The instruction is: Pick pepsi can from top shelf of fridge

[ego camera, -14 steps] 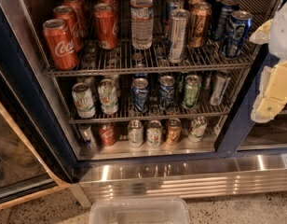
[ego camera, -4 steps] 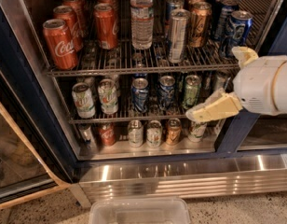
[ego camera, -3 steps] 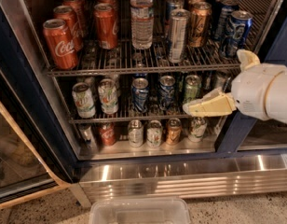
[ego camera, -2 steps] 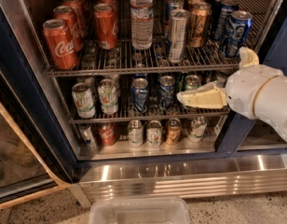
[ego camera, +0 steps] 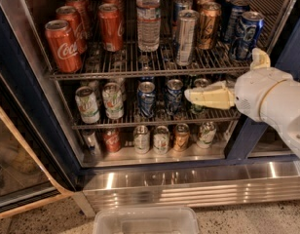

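Note:
The pepsi can [ego camera: 249, 34], bright blue with a silver lid, stands upright at the right front of the top shelf [ego camera: 140, 73] of the fridge [ego camera: 24, 112]. My gripper [ego camera: 222, 74] reaches in from the right on a white arm, below and a little left of the pepsi can and not touching it. It is open. One cream finger [ego camera: 208, 96] points left in front of the middle rack's cans. The other finger [ego camera: 260, 58] points up just below the pepsi can.
Red Coca-Cola cans [ego camera: 63, 45], a water bottle [ego camera: 148, 17], a tall slim silver can [ego camera: 185, 36] and a bronze can [ego camera: 209, 25] share the top shelf. Darker cans stand behind the pepsi. The fridge door [ego camera: 16, 165] hangs open at left. A clear plastic bin [ego camera: 146, 220] sits on the floor.
My arm has come in from the right edge and moved left. The lower finger now reaches across the middle rack's right cans. The cans have not moved.

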Robot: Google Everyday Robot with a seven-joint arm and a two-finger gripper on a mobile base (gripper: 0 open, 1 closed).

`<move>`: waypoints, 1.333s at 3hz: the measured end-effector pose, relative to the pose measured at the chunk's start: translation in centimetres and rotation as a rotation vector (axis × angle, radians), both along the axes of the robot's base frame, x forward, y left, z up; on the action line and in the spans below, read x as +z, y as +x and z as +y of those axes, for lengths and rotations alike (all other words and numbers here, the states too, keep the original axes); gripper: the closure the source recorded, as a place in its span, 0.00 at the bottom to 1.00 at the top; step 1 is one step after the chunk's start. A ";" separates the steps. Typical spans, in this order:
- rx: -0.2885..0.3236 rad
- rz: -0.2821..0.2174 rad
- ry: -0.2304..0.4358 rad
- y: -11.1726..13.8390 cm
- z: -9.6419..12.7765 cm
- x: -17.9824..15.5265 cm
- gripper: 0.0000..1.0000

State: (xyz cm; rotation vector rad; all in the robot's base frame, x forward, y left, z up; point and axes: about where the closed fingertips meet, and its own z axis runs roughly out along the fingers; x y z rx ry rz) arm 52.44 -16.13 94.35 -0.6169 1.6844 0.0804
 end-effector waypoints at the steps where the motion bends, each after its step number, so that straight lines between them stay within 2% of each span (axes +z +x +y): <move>1: -0.082 -0.063 0.071 1.8 -1.3 0.2 0.00; 3: -0.158 -0.134 0.131 3.5 -2.6 0.0 0.00; 4: -0.196 -0.174 0.120 4.2 -3.4 0.5 0.05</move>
